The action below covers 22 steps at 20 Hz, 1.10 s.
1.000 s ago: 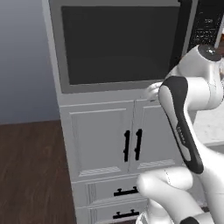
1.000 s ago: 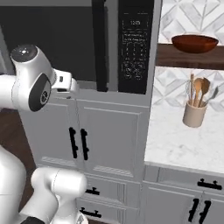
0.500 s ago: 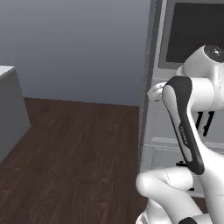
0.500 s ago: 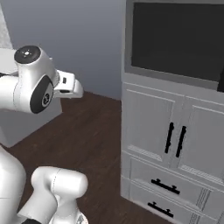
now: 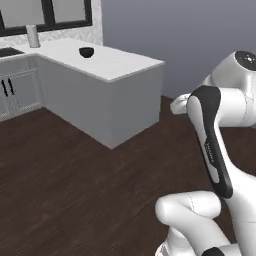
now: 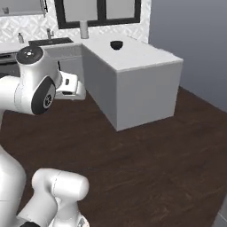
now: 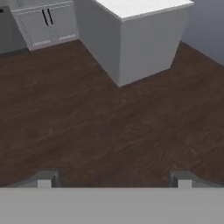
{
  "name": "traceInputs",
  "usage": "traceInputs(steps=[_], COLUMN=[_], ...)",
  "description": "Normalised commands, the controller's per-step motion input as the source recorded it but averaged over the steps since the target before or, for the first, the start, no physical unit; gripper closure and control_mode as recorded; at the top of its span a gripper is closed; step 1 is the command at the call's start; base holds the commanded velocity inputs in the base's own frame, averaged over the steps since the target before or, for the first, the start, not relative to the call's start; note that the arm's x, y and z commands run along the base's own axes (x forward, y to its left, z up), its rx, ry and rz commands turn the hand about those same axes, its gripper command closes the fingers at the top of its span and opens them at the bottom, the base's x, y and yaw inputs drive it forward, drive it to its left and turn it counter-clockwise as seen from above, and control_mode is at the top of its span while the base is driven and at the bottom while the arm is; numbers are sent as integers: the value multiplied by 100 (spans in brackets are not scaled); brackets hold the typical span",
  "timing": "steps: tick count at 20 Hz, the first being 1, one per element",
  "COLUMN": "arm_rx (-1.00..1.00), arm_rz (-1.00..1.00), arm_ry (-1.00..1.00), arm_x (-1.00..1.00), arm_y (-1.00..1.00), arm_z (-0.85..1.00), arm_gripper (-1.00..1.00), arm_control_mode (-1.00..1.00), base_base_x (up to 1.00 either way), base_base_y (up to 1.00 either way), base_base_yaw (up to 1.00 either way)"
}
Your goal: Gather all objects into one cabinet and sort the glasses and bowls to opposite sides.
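A: Where is the gripper?

B: In the hand view its 2 tips rise at the bottom edge, far apart, nothing between them. The jaws stand wide and hold nothing. Below them lies dark wood floor.

A: And past that?

B: A white-topped counter juts out as a peninsula, its near corner ahead of the gripper. To its left, a grey cabinet with 2 black bar handles.

A: Any of the tableware?

B: 1 small dark bowl-like piece sits on the counter top, well back from the near corner. The right base view has it too. It is too small to tell which item it is, or whether it has a handle.

A: Anything else on the counter?

B: A pale upright cylinder near the wall under a black-framed window. A dark sink with a tap sits further along, and a small bottle beside it.

A: Any writing or labels?

B: None that I can read.

A: The arm?

B: White with dark joints, raised, its hand held over the floor, well apart from the counter.
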Motion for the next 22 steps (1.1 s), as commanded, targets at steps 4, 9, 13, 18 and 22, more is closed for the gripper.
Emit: traceInputs(steps=[4,9,13,18,22], arm_rx=[0,0,0,0,0], arm_rz=[0,0,0,0,0], arm_ry=[0,0,0,0,0], arm_x=[0,0,0,0,0], arm_y=[0,0,0,0,0], arm_z=[0,0,0,0,0], arm_gripper=[-100,-100,-100,-100,-100], arm_control_mode=[100,100,100,100,100], base_base_x=[-26,27,100,100,100], base_base_y=[56,60,17,0,1], base_base_yaw=[96,72,6,0,0])
